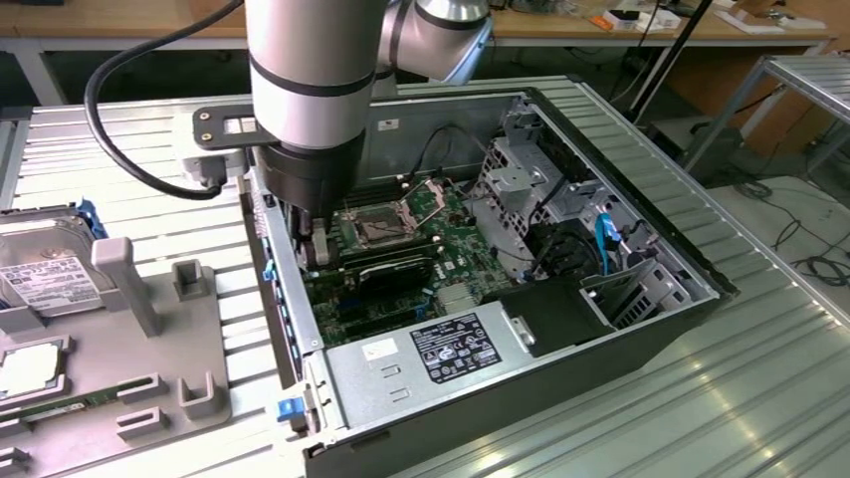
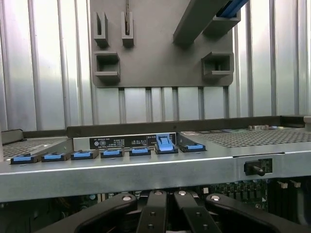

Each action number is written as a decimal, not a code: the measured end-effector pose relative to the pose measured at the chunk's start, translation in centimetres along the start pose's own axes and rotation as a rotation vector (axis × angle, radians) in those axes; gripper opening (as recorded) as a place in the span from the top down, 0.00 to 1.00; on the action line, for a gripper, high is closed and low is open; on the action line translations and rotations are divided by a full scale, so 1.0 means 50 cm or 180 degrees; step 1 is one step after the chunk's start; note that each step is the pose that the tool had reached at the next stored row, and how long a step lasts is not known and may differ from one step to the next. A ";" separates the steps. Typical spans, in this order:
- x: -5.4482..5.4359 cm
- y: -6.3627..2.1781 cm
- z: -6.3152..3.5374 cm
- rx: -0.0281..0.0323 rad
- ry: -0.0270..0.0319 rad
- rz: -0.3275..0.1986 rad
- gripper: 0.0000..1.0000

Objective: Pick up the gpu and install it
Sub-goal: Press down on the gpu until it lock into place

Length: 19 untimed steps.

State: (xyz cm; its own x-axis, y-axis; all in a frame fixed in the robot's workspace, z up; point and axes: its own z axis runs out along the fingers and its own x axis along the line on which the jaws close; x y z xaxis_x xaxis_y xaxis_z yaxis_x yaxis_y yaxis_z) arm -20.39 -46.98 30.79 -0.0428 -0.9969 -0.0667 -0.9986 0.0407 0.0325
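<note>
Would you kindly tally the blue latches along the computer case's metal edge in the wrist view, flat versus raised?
Flat blue latches: 6
Raised blue latch: 1
Total: 7

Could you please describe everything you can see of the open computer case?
The computer case is a black tower lying on its side on the ribbed metal table, with its side panel off. Inside are a green motherboard with an open processor socket, a silver labelled power supply and grey drive cages. Blue latches line its rear edge, one of them raised. The gripper reaches inside by that edge, fingers shut.
</note>
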 end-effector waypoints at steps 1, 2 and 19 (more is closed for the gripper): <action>0.000 0.000 0.000 0.0000 0.0000 0.0000 0.89; 0.000 0.000 0.000 0.0001 -0.0001 0.0000 0.89; -0.009 -0.078 -0.013 -0.0004 -0.0020 0.0001 0.89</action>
State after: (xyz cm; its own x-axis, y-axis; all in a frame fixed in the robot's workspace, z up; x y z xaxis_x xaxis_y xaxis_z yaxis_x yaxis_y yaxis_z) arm -16.43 -46.71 31.36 -0.0433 -0.9964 -0.0731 -0.9986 0.0409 0.0338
